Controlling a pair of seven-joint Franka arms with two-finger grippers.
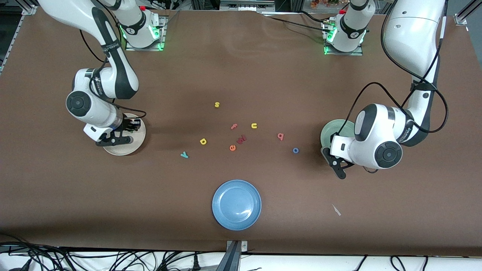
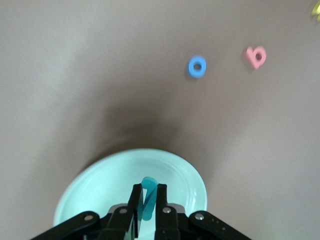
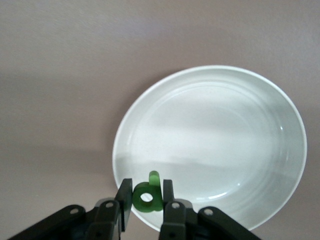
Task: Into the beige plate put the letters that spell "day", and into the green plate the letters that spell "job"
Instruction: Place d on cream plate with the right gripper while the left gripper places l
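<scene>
Below my left gripper [image 2: 147,200] only the round pale green plate [image 2: 100,185]; small foam letters [image 1: 241,139] clutter mid-table.

Brown table [image 1: 56,195] w/ matte top; cables [image 1: 75,259] along near edge, prob. floor.

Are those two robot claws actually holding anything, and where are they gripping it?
Left pincer pinches the teal j by its stem; right pincer pinches the green d across its round bowl.

The front camera looks steeply down on the whole tabletop [image 1: 241,75]. Each wrist camera looks down close over one plate, which the front view shares.
</scene>
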